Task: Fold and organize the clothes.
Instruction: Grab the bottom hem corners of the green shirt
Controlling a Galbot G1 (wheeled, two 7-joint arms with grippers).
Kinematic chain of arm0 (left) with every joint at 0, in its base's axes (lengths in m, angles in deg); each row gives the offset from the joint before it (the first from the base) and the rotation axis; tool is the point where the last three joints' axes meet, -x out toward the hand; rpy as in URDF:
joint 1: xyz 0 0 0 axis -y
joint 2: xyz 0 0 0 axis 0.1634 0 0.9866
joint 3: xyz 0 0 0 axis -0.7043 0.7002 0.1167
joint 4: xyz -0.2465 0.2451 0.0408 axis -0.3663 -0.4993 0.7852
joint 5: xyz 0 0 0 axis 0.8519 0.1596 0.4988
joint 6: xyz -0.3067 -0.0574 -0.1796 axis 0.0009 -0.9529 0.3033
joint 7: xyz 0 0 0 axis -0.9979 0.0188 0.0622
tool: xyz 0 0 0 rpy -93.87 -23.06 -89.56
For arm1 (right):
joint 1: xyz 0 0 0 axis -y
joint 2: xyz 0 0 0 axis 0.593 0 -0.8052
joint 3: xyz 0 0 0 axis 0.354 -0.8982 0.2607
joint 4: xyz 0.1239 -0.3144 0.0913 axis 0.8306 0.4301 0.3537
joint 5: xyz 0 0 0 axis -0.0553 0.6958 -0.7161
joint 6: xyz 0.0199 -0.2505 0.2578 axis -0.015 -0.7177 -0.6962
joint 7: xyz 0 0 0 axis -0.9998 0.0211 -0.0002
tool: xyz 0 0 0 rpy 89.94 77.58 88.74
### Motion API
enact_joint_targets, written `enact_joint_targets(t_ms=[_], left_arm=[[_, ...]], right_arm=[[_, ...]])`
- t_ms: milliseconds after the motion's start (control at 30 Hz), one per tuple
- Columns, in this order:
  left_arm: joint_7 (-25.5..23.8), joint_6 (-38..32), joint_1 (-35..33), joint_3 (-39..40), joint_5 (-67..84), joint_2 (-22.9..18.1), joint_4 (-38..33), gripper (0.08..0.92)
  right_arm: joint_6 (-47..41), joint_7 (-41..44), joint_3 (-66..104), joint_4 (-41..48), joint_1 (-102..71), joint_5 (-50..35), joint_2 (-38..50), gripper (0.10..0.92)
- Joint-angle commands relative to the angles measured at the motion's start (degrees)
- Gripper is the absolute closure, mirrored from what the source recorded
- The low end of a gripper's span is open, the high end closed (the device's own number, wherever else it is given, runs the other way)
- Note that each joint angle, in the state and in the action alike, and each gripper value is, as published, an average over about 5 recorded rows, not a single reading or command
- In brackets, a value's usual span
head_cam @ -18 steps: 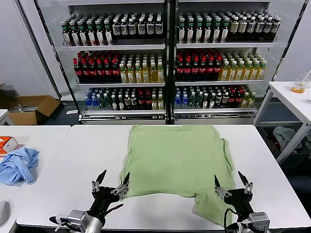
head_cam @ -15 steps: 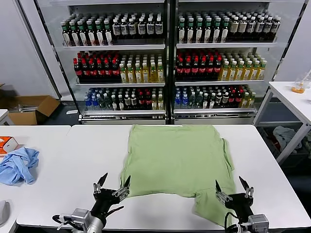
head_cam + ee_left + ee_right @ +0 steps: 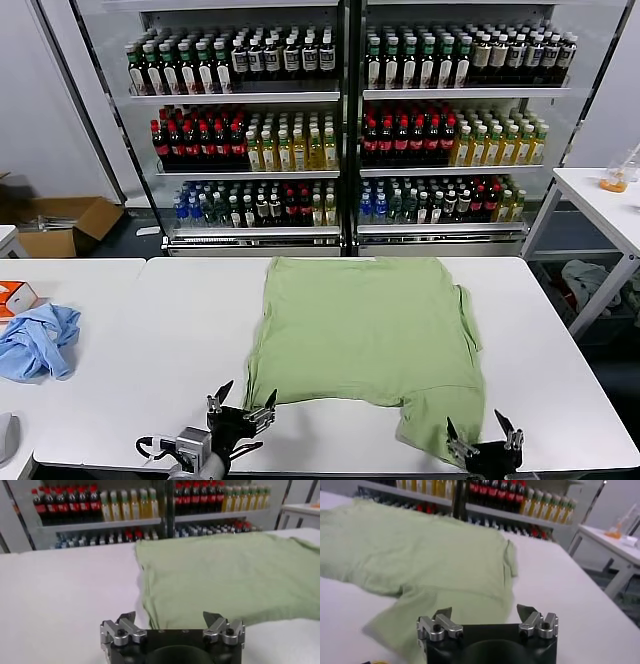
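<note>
Behind the white desk stand tall glass-fronted shelves packed with rows of bottled drinks. On the desk lies the light green shirt, spread flat with its plain side up, one sleeve flopped toward the near edge on the robot's right. The left hand hovers at the near edge just beside the shirt's near left corner, fingers spread wide and holding nothing. The right hand sits low at the near edge by the sleeve, likewise wide apart and empty.

Only the head view takes in a crumpled light blue garment far to the left, well apart from the shirt, and a cardboard box on the floor. The left wrist view shows the left hand over bare desk, the shirt's hem just ahead. The right wrist view shows the right hand over the sleeve's cloth, and a second white table beyond.
</note>
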Motion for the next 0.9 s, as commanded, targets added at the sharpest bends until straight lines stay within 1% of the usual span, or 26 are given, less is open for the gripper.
enact_joint_targets(t_ms=[33, 167, 233, 300, 767, 900], left_arm=[[0.04, 1.84, 0.5, 0.67, -0.22, 0.35, 1.59, 0.177], [0.03, 1.82, 0.45, 1.05, -0.33, 0.21, 2.15, 0.193], [0.08, 1.82, 0.48, 1.06, -0.2, 0.15, 2.48, 0.233], [0.22, 1.81, 0.51, 1.01, 0.06, 0.11, 2.84, 0.293], [0.4, 1.7, 0.06, 0.4, 1.6, -0.01, 3.17, 0.692], [0.3, 1.21, -0.13, 0.05, 2.03, 0.06, 2.93, 0.821]], right_arm=[[-0.64, -0.1, -0.48, 0.05, -1.64, 0.27, -0.24, 0.203], [-1.28, -0.15, -1.09, 0.81, -1.45, -0.6, -0.33, 0.208], [-1.83, -0.25, -1.42, 1.17, -1.37, -1.49, -0.49, 0.225], [-2.29, -0.36, -1.7, 1.45, -1.34, -2.34, -0.73, 0.269], [-4.07, 0.07, -2.21, 0.98, -1.66, -7.51, -1.12, 0.675], [-4.26, 0.53, -2.09, 0.2, -1.94, -7.96, -1.01, 0.787]])
